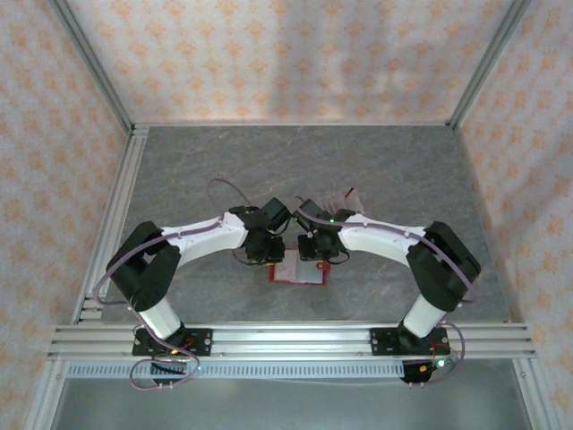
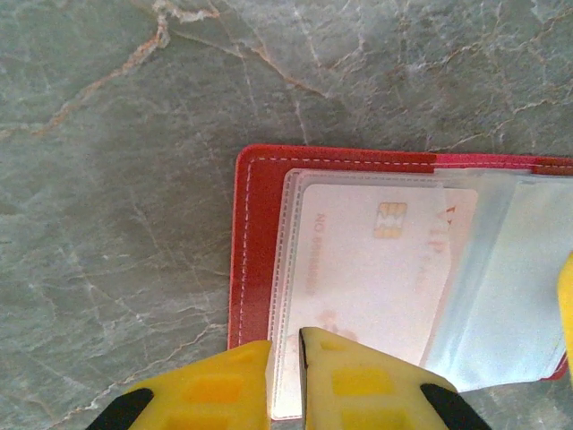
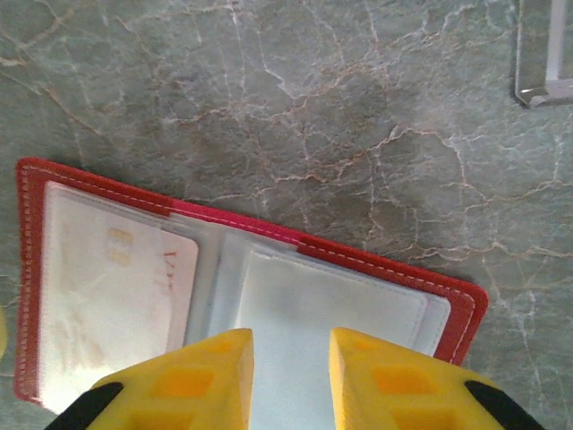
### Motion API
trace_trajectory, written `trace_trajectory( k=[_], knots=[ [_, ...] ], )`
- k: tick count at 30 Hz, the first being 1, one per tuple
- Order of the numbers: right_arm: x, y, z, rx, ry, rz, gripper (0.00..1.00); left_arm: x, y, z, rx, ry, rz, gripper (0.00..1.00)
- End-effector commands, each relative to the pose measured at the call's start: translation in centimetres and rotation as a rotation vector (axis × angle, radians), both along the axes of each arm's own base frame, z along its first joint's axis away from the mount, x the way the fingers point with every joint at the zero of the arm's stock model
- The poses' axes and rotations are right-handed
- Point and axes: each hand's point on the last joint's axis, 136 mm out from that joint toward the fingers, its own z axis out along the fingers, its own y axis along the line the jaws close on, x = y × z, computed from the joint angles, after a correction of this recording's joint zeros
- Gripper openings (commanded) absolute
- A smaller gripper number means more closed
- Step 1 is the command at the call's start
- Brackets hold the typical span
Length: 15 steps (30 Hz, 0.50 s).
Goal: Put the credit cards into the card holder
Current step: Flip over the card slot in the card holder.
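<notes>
The left pincer (image 2: 286,345) has its two yellow fingers drawn almost together. The near edge of a clear sleeve (image 2: 288,269) runs into the thin gap between them, so it is closed on that part of the card holder (image 2: 255,242). From above, this pincer (image 1: 266,255) stands at the holder's far left corner.

The right pincer (image 3: 291,336) has its jaws parted with a plain gap between them. Nothing is clamped there, and its fingertips sit over the pale sleeve (image 3: 331,296) of the holder's right half. From above, this pincer (image 1: 315,255) is at the holder's far right corner, just beside the left one.

There is one card holder (image 1: 300,271). It is red with white stitching and lies opened flat on the surface (image 1: 358,161), near the middle and towards the near edge, under and between the two pincers. In the right wrist view its red rim (image 3: 358,255) frames two sleeved halves, left and right.

One credit card (image 2: 367,260) can be counted. It is pale, with a gold chip (image 2: 390,219) and dark red lettering, and lies in the left half of the holder. Most of it sits under the clear sleeve. Its right end (image 3: 179,269) with the red letters shows bare beyond the sleeve's edge.

The right half shows sleeve material (image 2: 510,269), pale and bluish, and no card can be made out in it.

One corner of a clear plastic piece (image 3: 546,54) rests on the grey, veined surface (image 2: 116,179), well apart from the holder and to the far right of it.
</notes>
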Motion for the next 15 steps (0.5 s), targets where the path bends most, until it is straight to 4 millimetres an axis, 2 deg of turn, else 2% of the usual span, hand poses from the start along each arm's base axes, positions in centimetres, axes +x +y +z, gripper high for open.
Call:
trace_trajectory(
  k=[1, 8, 15],
  knots=[
    [0.2, -1.1, -0.7, -0.071, -0.002, 0.009, 0.3, 0.3, -0.7, -0.1, -0.009, -0.004, 0.004, 0.16],
    [0.0, -1.9, -1.4, -0.107, 0.0, 0.001, 0.33, -0.1, -0.6, -1.0, -0.001, 0.008, 0.007, 0.16],
    [-0.9, -2.8, -3.1, -0.134, 0.034, -0.007, 0.33, -0.9, -0.2, -1.9, 0.014, 0.021, 0.009, 0.16]
  ],
)
